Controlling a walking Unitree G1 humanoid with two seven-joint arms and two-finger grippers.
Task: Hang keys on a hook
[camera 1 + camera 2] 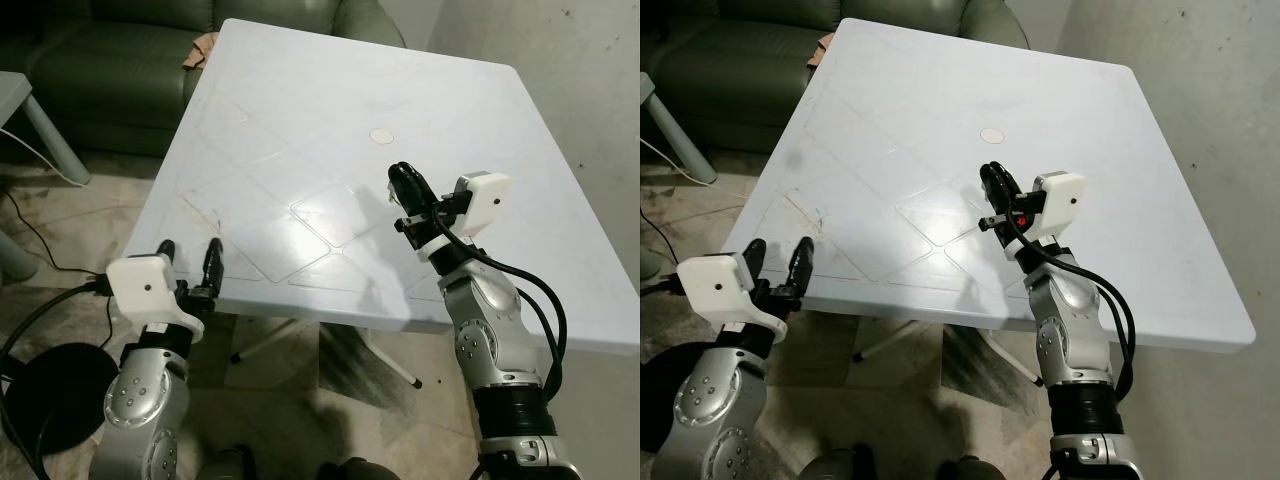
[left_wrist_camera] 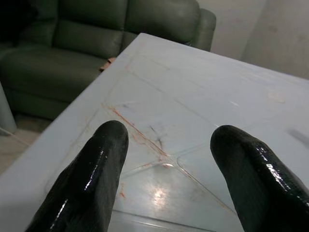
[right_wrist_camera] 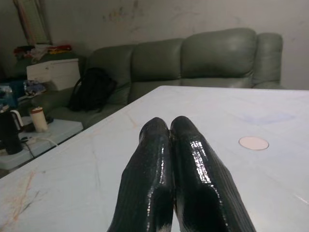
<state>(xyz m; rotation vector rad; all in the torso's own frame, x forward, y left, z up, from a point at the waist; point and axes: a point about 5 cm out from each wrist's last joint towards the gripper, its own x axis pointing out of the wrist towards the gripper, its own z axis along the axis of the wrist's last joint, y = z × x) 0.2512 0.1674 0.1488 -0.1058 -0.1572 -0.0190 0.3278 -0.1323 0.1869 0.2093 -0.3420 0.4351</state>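
Table (image 1: 300, 110) white, left claw (image 1: 190, 258) spread at edge, right claw (image 1: 408, 186) pressed together above.

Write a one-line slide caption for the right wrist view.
Right gripper shut and empty above the white table, a green sofa beyond.

No legible text or labels.

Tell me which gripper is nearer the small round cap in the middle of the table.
Right. The right gripper hovers over the table just short of the round cap; the left gripper sits at the table's near edge, far off.
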